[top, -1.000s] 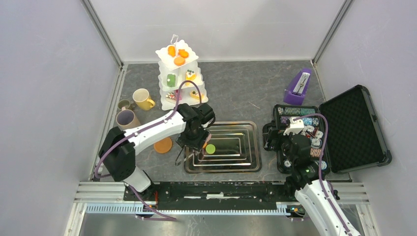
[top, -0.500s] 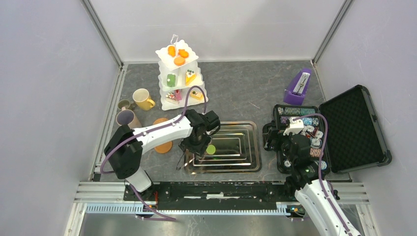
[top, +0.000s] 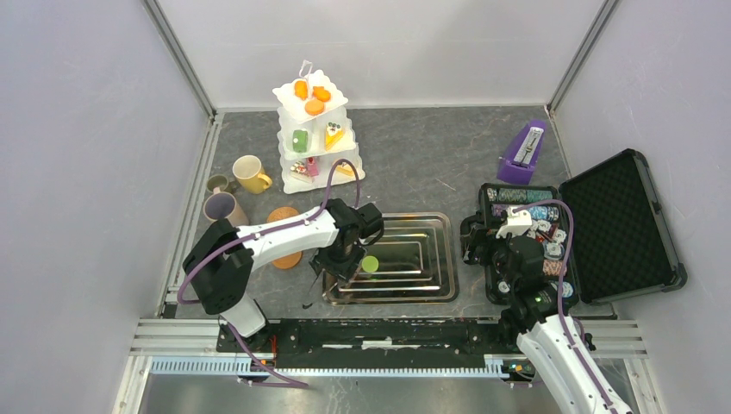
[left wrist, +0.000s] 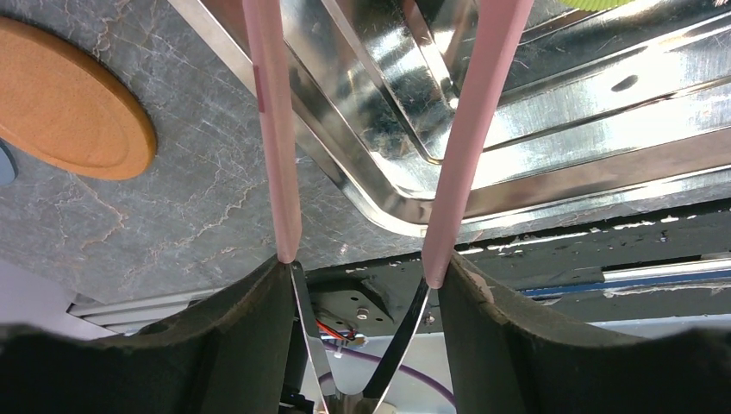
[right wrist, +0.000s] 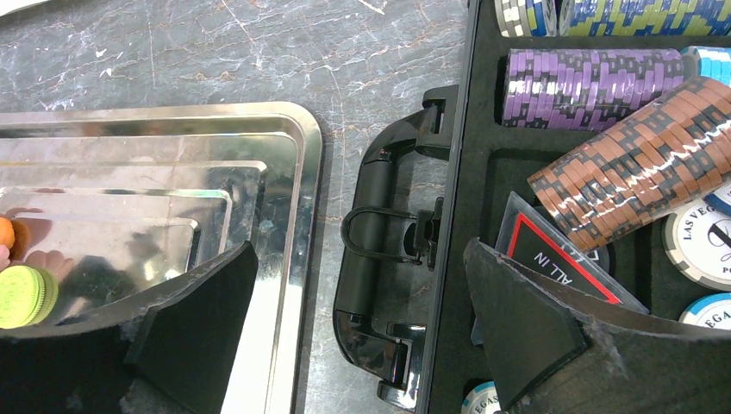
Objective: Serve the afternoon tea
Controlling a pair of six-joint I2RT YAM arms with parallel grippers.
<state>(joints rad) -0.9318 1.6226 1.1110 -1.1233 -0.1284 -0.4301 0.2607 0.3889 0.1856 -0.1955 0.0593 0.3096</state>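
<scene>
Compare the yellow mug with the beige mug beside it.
Colour: the yellow mug is yellow all over, while the beige mug is beige outside and lilac inside.
Place: the yellow mug stands farther back, close to the white stand. The beige mug stands nearer the front edge of the table.
Handle: the yellow mug's handle points toward the stand. The beige mug's handle cannot be made out.
Both stand upright, mouths up.

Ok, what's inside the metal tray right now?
A round green biscuit lies in the tray, and the right wrist view catches an orange edge beside it. The left gripper hangs over the tray's left end, hiding whatever lies beneath.
</scene>
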